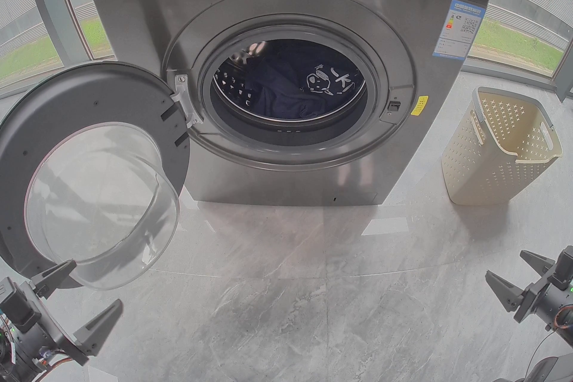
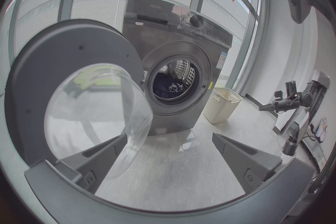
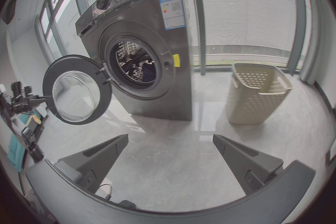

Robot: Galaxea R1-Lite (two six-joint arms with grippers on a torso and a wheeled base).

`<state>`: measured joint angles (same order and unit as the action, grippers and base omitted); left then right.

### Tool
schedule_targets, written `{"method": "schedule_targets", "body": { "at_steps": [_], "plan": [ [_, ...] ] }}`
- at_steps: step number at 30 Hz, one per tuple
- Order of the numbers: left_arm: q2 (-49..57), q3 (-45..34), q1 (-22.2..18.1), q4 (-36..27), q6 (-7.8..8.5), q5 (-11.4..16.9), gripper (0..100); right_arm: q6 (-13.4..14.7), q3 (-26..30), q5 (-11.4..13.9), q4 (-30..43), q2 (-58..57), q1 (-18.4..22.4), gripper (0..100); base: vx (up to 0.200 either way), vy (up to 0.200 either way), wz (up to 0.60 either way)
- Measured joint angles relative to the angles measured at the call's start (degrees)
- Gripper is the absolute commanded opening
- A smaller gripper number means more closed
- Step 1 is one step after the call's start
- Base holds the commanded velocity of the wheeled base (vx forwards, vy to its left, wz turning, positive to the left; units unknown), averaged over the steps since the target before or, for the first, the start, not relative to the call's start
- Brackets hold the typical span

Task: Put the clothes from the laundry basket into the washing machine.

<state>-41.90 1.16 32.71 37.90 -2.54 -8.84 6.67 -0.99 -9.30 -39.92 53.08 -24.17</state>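
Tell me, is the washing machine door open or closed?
Open. The round door is swung wide on its hinge, and dark clothes show inside the drum.

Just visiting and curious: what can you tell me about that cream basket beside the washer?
The laundry basket is cream, plastic-looking, with perforated walls and a handle slot near the rim. It stands upright on the grey floor to the right of the washing machine, apart from it. What shows of its inside looks empty.
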Motion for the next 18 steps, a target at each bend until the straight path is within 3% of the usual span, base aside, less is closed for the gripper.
{"method": "schedule_targets", "body": {
  "at_steps": [4, 16, 18],
  "plan": [
    [8.0, -0.1, -5.0, -6.4, -0.02, 1.2, 100, -0.5, 0.0, -0.1, 8.8, -9.6, 3.8, 100, -0.200, 0.000, 0.00],
    [29.0, -0.2, -19.5, -27.1, -0.50, 3.0, 100, -2.0, 0.0, 3.1, 36.0, -37.5, 13.8, 100, 0.000, 0.000, 0.00],
    [31.1, -0.1, -21.1, -29.0, -0.33, 3.1, 100, -2.2, 0.0, 3.1, 38.3, -41.0, 15.1, 100, 0.000, 0.200, 0.00]
  ]
}}
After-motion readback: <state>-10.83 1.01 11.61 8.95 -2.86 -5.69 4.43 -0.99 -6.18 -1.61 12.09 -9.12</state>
